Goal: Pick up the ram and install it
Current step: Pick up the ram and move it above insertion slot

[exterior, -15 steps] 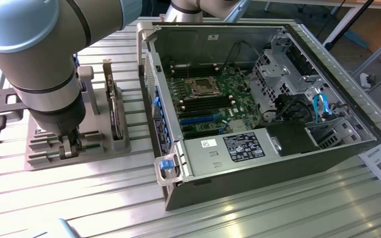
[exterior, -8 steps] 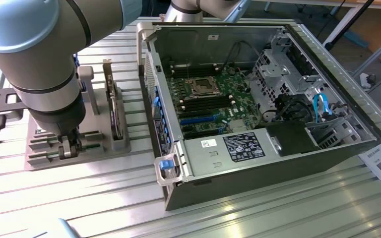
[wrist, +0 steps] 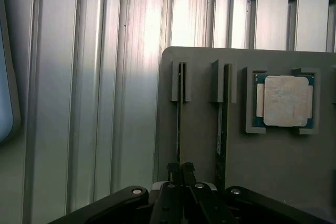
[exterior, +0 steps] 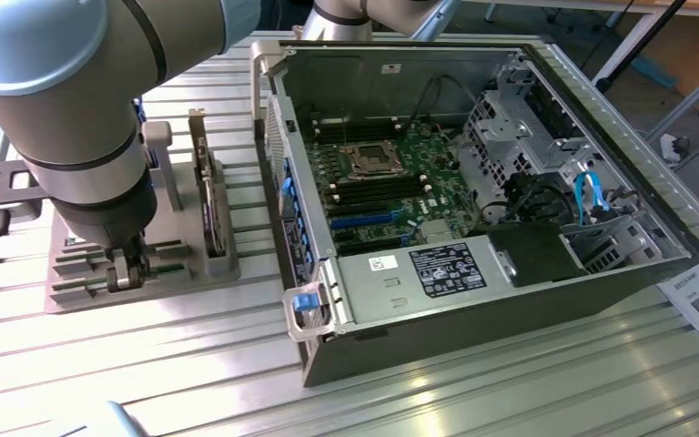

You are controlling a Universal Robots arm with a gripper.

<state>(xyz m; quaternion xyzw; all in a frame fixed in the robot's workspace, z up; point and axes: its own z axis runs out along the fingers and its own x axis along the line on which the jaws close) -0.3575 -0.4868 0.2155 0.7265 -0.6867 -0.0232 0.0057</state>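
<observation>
The ram (wrist: 181, 109) stands on edge in a slot of the grey parts holder (wrist: 199, 145), seen as a thin dark strip. My gripper (wrist: 180, 169) is down over its middle, and the two black fingers are shut on the stick from both sides. A second, similar stick (wrist: 222, 124) stands in the neighbouring slot, untouched. In the exterior view the gripper (exterior: 125, 271) reaches down into the holder (exterior: 83, 282) at the exterior view's left, and the stick it grips shows on both sides of the fingers.
A square silver CPU (wrist: 285, 100) lies in a recess of the holder beside the sticks. A dark expansion card (exterior: 210, 214) stands upright on the holder. The open computer case (exterior: 641, 209) with its green motherboard (exterior: 386, 177) lies on the ribbed aluminium table (exterior: 143, 364).
</observation>
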